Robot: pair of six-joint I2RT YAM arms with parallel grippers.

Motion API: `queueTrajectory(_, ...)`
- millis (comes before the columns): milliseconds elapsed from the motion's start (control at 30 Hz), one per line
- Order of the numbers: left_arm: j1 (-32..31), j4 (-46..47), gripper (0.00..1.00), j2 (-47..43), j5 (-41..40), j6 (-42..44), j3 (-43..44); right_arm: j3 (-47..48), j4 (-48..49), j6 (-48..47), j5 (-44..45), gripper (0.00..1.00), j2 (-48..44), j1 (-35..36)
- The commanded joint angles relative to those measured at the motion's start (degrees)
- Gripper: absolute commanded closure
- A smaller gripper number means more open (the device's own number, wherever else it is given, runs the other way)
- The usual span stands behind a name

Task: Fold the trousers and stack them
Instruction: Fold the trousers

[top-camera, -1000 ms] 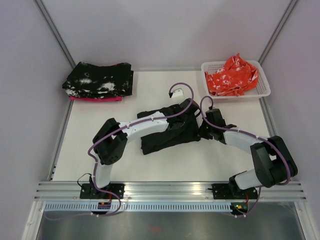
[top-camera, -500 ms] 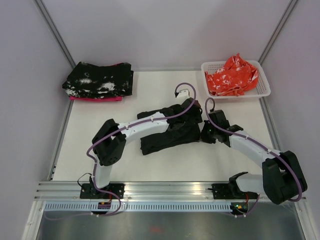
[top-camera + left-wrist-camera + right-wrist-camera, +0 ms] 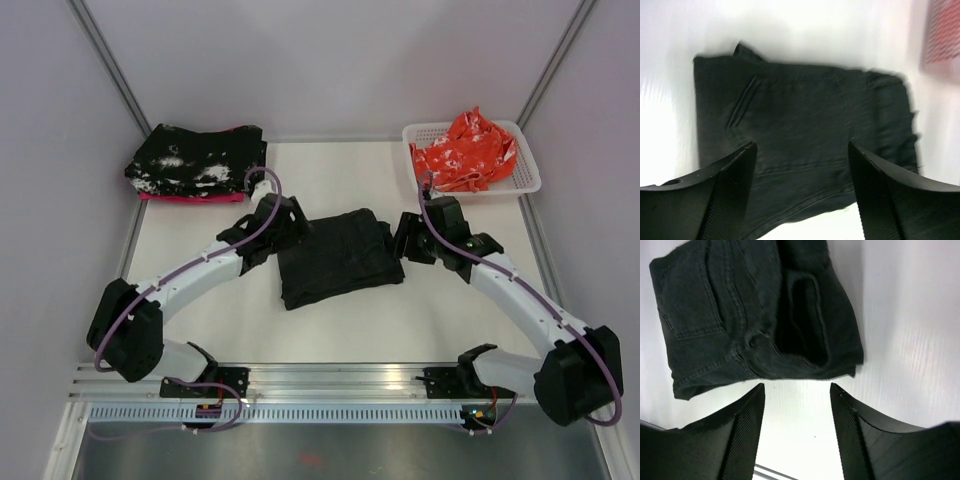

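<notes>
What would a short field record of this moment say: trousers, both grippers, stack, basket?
trousers: black, folded into a rectangle, flat on the table
left gripper: open, empty, by the trousers' left edge
right gripper: open, empty, by their right edge
stack: speckled black cloth over pink cloth, far left
basket: white, far right, holds orange-red cloth
stacking: not yet done

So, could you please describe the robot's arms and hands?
The left arm and right arm are white tubes with black joints, each trailing a purple cable. The left hand and right hand have black fingers with ribbed pads.
</notes>
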Motion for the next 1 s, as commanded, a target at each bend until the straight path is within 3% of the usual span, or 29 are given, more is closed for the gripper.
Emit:
queueTrajectory(0, 0.3, 3.6, 0.23, -0.1, 5.8, 5.0, -6.0, 8.6, 2.8, -4.4, -1.2, 0.37, 5.8, 1.7)
queueTrajectory(67, 0.3, 5.8, 0.27, 0.0, 7.3, 5.4, -8.4, 12.6, 1.7, -5.5, 0.8, 0.36, 11.0, 2.8)
queueTrajectory(167, 0.3, 6.9, 0.43, 0.9, 8.8, 6.5, -8.7, 21.3, -0.8, -7.2, 2.3, 0.45, 17.5, 5.1)
queueTrajectory(200, 0.4, 7.2, 0.52, 1.9, 9.6, 6.9, -8.5, 24.1, -0.8, -7.4, 2.4, 0.55, 19.6, 6.3)
queueTrajectory(367, 0.4, 9.4, 0.7, 6.6, 12.3, 6.6, -8.5, 24.7, 2.8, -5.6, 2.0, 0.81, 24.0, 7.4)
queueTrajectory(467, 1.0, 7.7, 0.75, 10.1, 12.2, 5.8, -8.8, 19.4, 4.0, -3.8, 7.6, 0.92, 25.8, 7.4)
queueTrajectory(700, 4.0, 5.3, 0.81, 11.1, 12.0, 5.8, -11.4, 1.3, 7.9, -2.9, 10.4, 0.97, 29.9, 7.4)
queueTrajectory(900, 4.7, 5.8, 0.77, 5.6, 15.7, 13.5, -13.3, 0.0, 8.4, -1.6, 9.7, 0.99, 29.1, 7.4)
queueTrajectory(967, 4.8, 4.7, 0.71, 2.8, 18.6, 16.6, -12.7, 2.4, 6.7, -1.0, 7.7, 0.98, 26.9, 7.4)
